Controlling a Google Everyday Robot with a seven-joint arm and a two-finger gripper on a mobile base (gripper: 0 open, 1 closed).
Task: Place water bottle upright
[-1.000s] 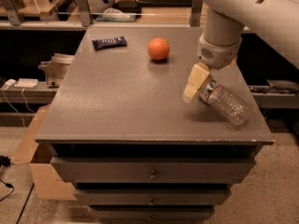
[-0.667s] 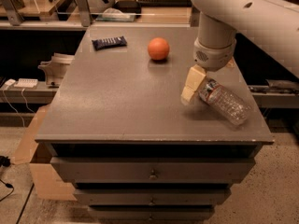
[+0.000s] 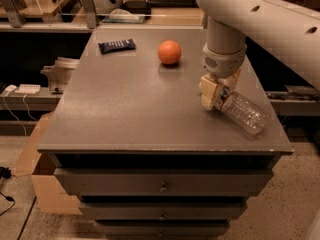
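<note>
The water bottle (image 3: 243,112), clear ribbed plastic, lies on its side near the right front corner of the grey cabinet top (image 3: 135,104). Its neck end points left and back, and its base points toward the right edge. My gripper (image 3: 216,95) comes down from the large white arm (image 3: 225,39) and sits at the bottle's neck end, right against it and low over the top. The cap is hidden behind the gripper. The bottle's label band shows near the neck end.
An orange ball (image 3: 169,52) rests at the back middle of the top, left of the arm. A dark snack bar (image 3: 116,45) lies at the back left. Drawers (image 3: 162,184) run below the front edge. Shelves with clutter stand behind, and a cardboard box (image 3: 35,164) is on the floor at left.
The arm has shifted a little to the left and down over the bottle's neck end. The bottle lies in the same place on its side.
</note>
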